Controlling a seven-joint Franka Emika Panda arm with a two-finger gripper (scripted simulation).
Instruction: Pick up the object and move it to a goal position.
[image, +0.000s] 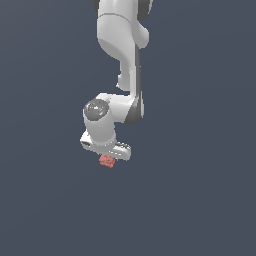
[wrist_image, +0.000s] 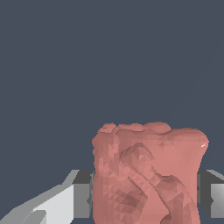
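Exterior view: arm (image: 120, 55) reaching down from the upper part of the picture against a plain dark blue-grey ground; pincer (image: 107, 156) pointing downward under the white hand; the object (image: 106, 160), a small salmon-red chunk, sits right below the hand, between where the fingertips would be; the fingers are too small here to make out; whether the chunk rests on the ground or hangs clear of it cannot be told; no goal marker shows
Wrist view: the object (wrist_image: 148, 175) fills the space between the fingers (wrist_image: 81, 199); the grey pad on one side lies flush against its flank, the pad on the other side touches or nearly touches the opposite flank; the pincer is closed down to the width of the chunk and appears to have hold of it
Position of the object: inside the pincer, midway between the pads, its lumpy upper face standing clear of the fingertips
Handling, as a judgement: probably light and stiff, being small beside the hand; the rough, mottled, ridged surface should give the pads purchase and is unlikely to slip; the uneven faces may let it twist if gripped off-centre
Where to hold: across the two flatter opposite flanks, near mid-height, as the pads now sit
Writing and brands: none readable on the arm, the hand or the chunk
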